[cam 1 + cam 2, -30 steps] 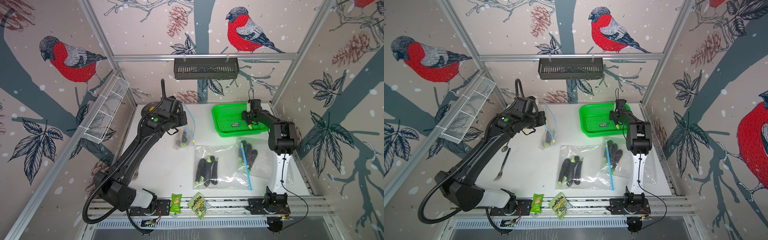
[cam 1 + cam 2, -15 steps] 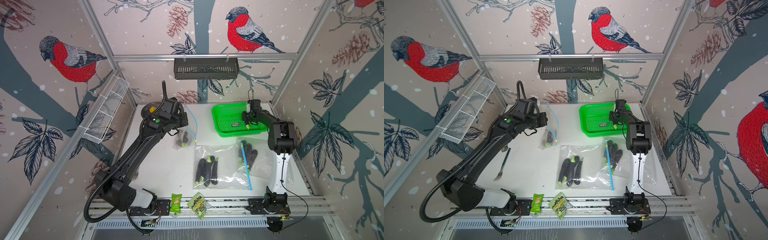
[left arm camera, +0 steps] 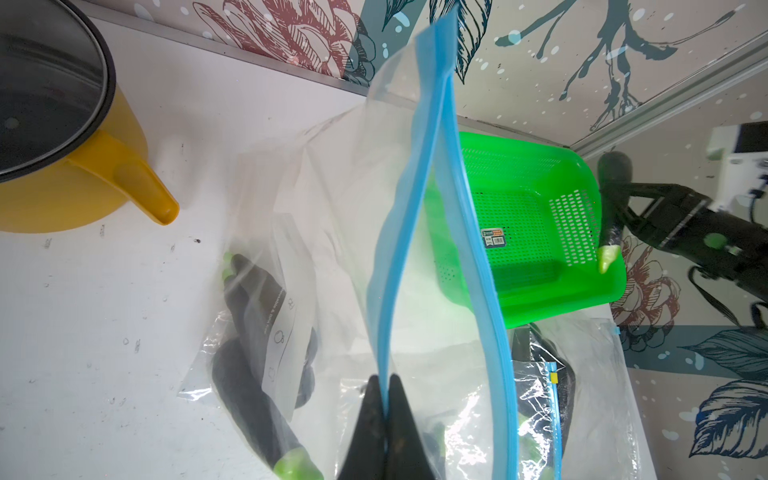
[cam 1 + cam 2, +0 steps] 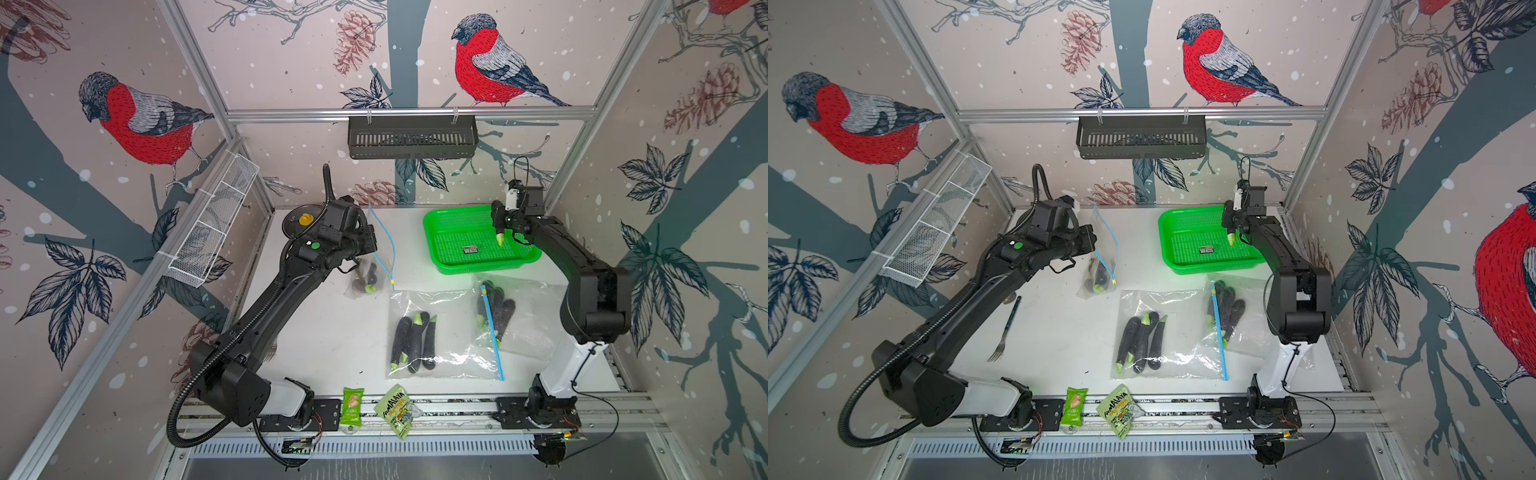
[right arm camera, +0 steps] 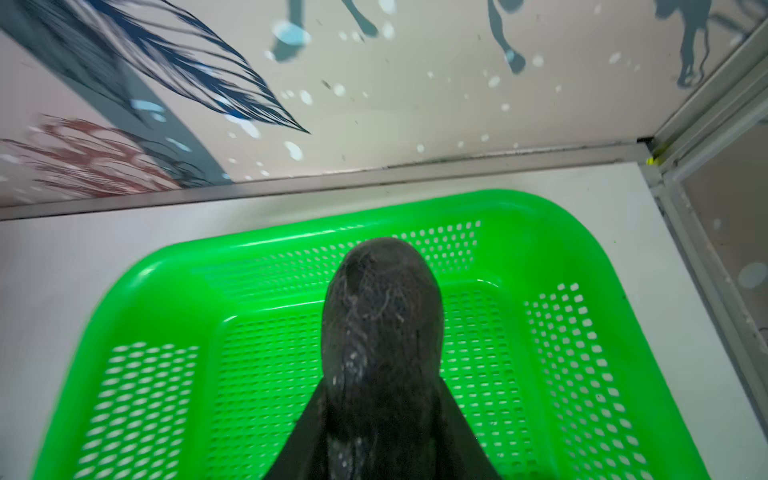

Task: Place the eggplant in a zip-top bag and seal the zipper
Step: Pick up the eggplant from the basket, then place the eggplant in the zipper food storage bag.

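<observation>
My left gripper (image 3: 384,380) is shut on one blue zipper lip of a clear zip-top bag (image 3: 415,208). The bag hangs open at the back left of the table in both top views (image 4: 384,249) (image 4: 1102,266). Dark eggplants lie in the bag's bottom (image 4: 365,278). My right gripper (image 5: 382,395) is shut on a dark eggplant (image 5: 382,324). In both top views that eggplant (image 4: 498,228) (image 4: 1230,235) hangs green tip down over the green basket (image 4: 432,245). The right gripper (image 4: 500,216) is well to the right of the bag.
Two more clear bags with eggplants (image 4: 424,336) (image 4: 498,307) lie flat in front of the basket. A yellow pot (image 3: 62,166) stands behind the left arm. A fork (image 4: 1007,328) lies at the left. Snack packets (image 4: 352,405) (image 4: 395,409) sit on the front rail.
The right jaws have closed in on the eggplant and raised it well up off the basket floor. The left arm has shifted slightly with the bag still gripped.
</observation>
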Robot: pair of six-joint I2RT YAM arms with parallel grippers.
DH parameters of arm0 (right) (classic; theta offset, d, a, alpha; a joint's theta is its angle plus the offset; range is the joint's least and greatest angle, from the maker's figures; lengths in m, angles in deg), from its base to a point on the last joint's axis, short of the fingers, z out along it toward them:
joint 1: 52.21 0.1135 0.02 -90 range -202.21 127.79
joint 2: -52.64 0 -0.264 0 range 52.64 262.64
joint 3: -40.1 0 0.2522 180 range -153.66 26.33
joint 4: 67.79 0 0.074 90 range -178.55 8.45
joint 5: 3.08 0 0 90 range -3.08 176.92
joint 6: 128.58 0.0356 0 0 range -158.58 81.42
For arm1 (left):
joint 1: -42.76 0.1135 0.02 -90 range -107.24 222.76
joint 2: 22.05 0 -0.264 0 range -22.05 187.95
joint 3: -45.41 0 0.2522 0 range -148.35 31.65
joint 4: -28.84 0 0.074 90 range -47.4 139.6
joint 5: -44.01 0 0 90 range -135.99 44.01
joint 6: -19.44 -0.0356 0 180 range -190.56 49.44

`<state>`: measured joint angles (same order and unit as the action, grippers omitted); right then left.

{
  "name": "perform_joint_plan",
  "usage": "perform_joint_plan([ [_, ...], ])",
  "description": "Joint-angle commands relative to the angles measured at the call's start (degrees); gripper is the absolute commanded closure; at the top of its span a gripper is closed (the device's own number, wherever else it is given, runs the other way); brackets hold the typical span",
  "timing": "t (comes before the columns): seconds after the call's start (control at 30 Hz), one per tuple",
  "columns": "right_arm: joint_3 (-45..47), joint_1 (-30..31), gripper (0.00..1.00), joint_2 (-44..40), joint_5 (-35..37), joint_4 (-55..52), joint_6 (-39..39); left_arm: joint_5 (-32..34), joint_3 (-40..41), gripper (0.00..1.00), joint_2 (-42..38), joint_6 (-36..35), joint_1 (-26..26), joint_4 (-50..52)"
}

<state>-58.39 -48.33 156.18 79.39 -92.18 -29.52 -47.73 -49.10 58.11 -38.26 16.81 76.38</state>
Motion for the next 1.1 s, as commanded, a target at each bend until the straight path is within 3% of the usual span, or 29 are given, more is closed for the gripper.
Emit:
perform_joint_plan([
  [0.0,3.3,3.5,0.70,-6.9,-4.4,5.5,2.4,-0.4,-0.4,1.00,-0.1,1.1,0.0,-4.0],
  [0.2,10.5,15.4,0.70,-18.4,-7.4,17.4,9.5,0.6,-2.5,1.00,1.8,0.3,-0.1,-1.9],
  [0.37,12.3,25.5,0.69,-21.7,-5.9,27.0,13.0,0.2,-4.0,1.00,2.6,-0.8,-0.1,-1.5],
  [0.73,7.1,38.4,0.69,-13.4,-3.6,38.7,13.2,0.0,-4.4,1.00,1.7,-0.2,-0.9,-1.5],
  [1.07,4.8,40.8,0.68,-6.0,-3.3,44.2,14.2,0.0,-4.0,1.00,-0.1,0.4,-2.2,-1.5],
])
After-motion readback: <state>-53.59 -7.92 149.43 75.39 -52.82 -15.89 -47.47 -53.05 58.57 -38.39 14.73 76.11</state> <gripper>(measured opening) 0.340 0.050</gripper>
